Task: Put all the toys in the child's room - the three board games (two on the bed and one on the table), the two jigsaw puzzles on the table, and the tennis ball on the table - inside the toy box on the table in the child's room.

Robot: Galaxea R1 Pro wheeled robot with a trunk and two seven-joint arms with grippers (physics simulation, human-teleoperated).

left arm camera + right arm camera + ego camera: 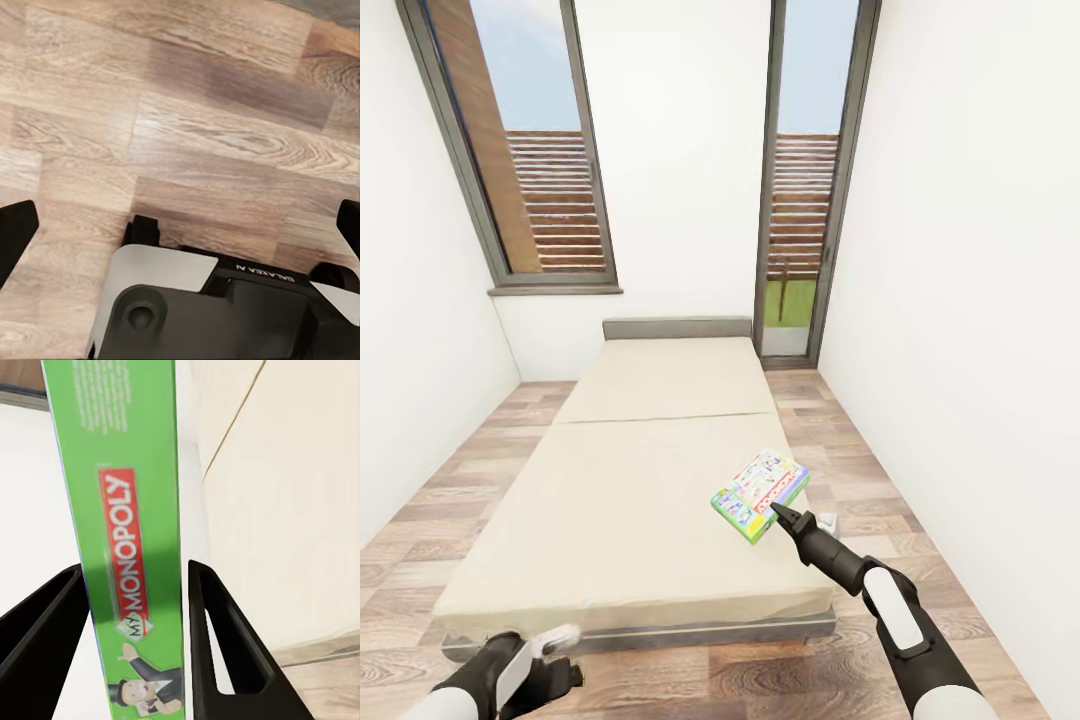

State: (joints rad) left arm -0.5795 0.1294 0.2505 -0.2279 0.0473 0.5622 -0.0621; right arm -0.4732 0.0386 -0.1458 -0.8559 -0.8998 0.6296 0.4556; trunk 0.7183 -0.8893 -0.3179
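Right tool (776, 511) is pinching the green and white board game (760, 495) by its near edge, box tilted, held off the bed (630, 480) just above the mattress's right side. In the right wrist view the green side panel (127, 532) stands between the two black fingers (217, 637), both close against it. I judge this an edge grip because the box is flat and lay on the mattress; the thin side is what the fingers can span.

Writing on the side panel: "MY MONOPOLY", white letters on a red band, with the top-hatted mascot beneath it, toward the tool's palm. Small white print farther out from the tool, too fine to read.

Left tool (180, 225) hangs low over the wooden floor (187, 112), short of the bed's foot. Its fingers (15, 240) stand wide apart with nothing between them. "GALAXEA AI" is printed on its housing, reading upside down in the wrist view.

Beyond the held box the mattress looks bare. Carrying it to the toy box comes next, I judge.
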